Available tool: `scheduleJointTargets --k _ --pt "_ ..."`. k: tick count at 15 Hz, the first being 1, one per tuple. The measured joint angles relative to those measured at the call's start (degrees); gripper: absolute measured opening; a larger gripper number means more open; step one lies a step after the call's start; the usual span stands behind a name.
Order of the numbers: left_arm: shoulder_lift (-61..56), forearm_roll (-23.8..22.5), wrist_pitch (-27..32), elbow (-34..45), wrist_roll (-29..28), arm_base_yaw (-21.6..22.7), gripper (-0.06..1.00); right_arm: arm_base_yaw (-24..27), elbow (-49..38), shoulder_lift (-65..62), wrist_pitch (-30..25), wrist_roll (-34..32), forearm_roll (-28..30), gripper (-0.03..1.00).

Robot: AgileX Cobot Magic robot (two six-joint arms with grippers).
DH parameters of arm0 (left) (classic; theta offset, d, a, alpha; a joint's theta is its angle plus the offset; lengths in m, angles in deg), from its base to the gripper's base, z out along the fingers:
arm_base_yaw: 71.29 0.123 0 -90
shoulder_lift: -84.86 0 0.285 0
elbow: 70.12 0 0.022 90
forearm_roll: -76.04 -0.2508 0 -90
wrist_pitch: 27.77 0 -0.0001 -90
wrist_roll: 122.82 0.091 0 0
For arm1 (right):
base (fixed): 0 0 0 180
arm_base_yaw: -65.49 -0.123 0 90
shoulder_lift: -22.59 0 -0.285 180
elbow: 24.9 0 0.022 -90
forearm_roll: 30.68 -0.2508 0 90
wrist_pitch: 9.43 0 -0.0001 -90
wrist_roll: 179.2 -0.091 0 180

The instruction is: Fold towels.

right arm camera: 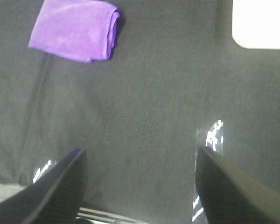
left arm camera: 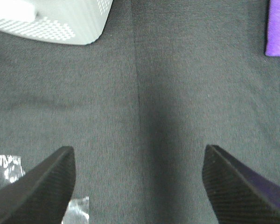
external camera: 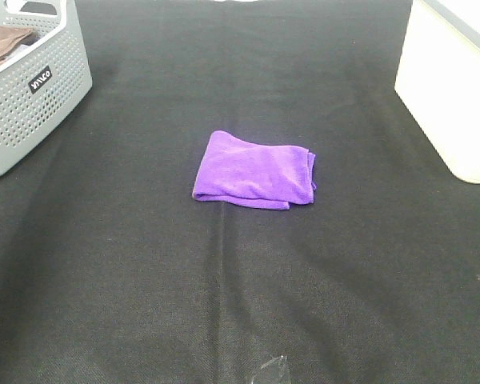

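Lying folded mid-table (external camera: 144, 304), the purple towel (external camera: 254, 170) looks finished (or nearly so), with left claw (left arm camera: 139, 179) and right claw (right arm camera: 139, 184) both spread open, empty, well apart from it; stowing it seems next.

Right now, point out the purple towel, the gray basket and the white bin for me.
purple towel (external camera: 254, 170): exterior high view, middle of its folded top layer.
gray basket (external camera: 34, 108): exterior high view, perforated front wall.
white bin (external camera: 452, 96): exterior high view, its side wall.
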Motion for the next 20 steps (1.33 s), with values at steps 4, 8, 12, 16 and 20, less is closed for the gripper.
scheduleJointTargets --k 4,8,12,16,20 --pt "-16.0 -1.0 -1.1 11.7 0.0 0.0 0.7 0.0 -11.9 -17.7 2.2 0.0 0.6 0.64" --pt "-30.4 -1.0 -2.1 22.7 0.0 0.0 0.7 0.0 -21.1 -26.5 3.9 0.0 2.6 0.64" --pt "-43.9 -1.0 -2.1 30.2 0.0 0.0 0.7 0.0 -26.6 -33.5 7.2 0.0 2.6 0.64" --pt "-56.2 -0.9 0.2 33.5 0.0 0.0 0.7 0.0 -30.8 -46.7 5.6 0.0 2.6 0.64" --pt "-61.7 0.6 2.1 34.4 0.0 0.0 0.7 -1.7 -30.9 -49.2 1.9 1.0 2.6 0.64"
